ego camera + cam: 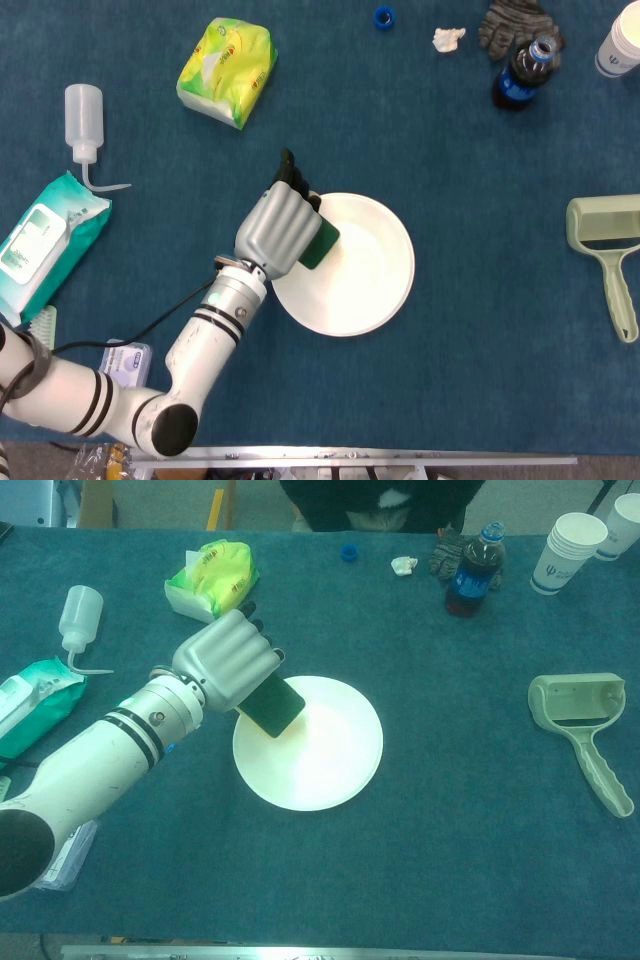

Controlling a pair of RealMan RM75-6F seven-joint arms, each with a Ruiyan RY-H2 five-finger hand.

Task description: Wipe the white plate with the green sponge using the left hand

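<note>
We are judging wipe step underway. Left hand [225, 663] is gripping green sponge [272, 706], fingers curled tight around it, sponge tilted over far-left rim of white plate [330, 765]; contact with plate we cannot tell. Next move is calling for pressing sponge flat and sweeping across plate centre. Right hand is not showing. Plate is holding nothing else. Dark soda bottle [468, 571] is standing capless, liquid inside. Paper cups [563, 552] are sitting far right, contents hidden.
</note>
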